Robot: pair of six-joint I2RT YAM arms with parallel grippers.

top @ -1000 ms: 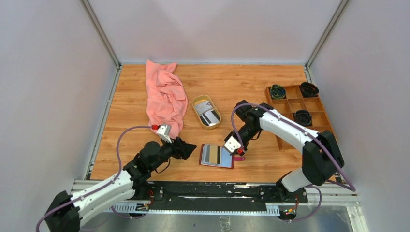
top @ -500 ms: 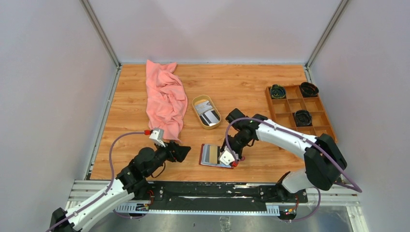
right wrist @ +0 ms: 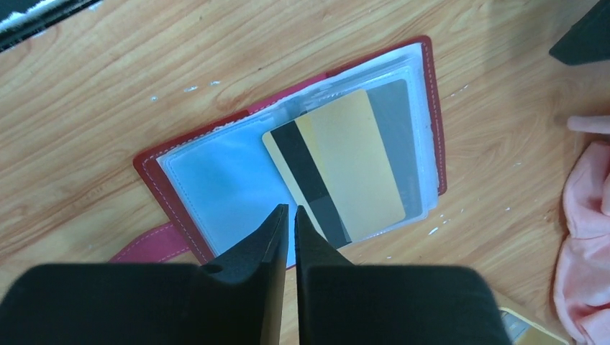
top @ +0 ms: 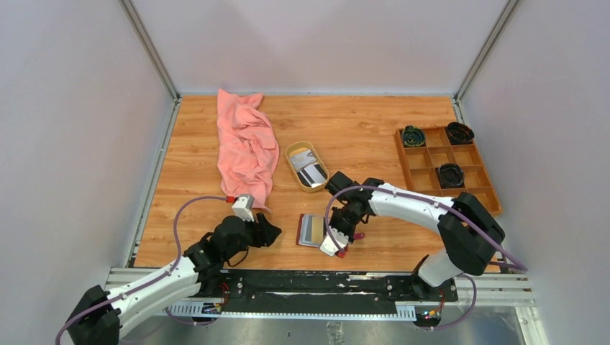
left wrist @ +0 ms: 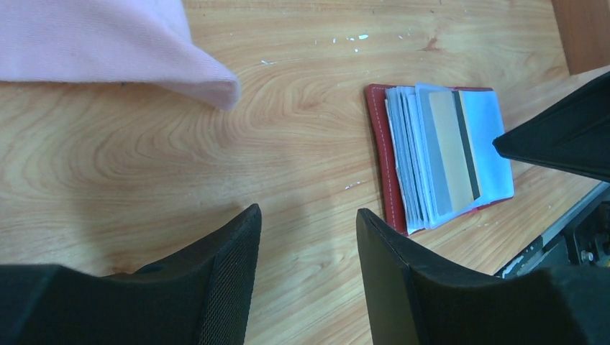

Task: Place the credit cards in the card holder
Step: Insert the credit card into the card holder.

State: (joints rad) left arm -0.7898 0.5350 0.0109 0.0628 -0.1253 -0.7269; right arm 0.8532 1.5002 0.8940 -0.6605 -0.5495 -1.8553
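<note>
The dark red card holder (top: 311,231) lies open on the wood near the front edge, its clear sleeves fanned out. A gold credit card (right wrist: 345,172) with a black stripe sits in a sleeve; the left wrist view shows the same card (left wrist: 452,154) and the holder's red edge (left wrist: 378,144). More credit cards (top: 311,175) lie in the oval tan dish (top: 296,154). My right gripper (right wrist: 288,210) is shut, tips over the holder's clear sleeve, with nothing seen between them. My left gripper (left wrist: 308,215) stands open over bare wood, left of the holder.
A pink cloth (top: 247,147) lies at the left rear, its corner close to the left gripper (left wrist: 108,43). A brown wooden compartment tray (top: 431,172) with dark coiled items stands at the right. Metal rails border the table.
My right gripper has swung left and nearer over the holder and closed. The left gripper has narrowed a little and pulled slightly back. The holder has not moved.
</note>
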